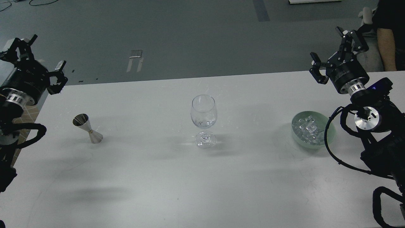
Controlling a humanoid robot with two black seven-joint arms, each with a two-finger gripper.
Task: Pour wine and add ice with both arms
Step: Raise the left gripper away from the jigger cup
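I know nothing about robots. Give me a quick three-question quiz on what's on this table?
1. True or false: the clear stemmed wine glass stands upright.
2. What fills the pale green bowl?
3. Which is nearer the silver double-cone metal jigger: A) left pincer B) right pincer?

Key: 1 true. 2 small clear ice cubes. 3 A.

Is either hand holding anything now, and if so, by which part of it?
Nothing is held. The left hand and right hand are both open and raised above the table, apart from every object.
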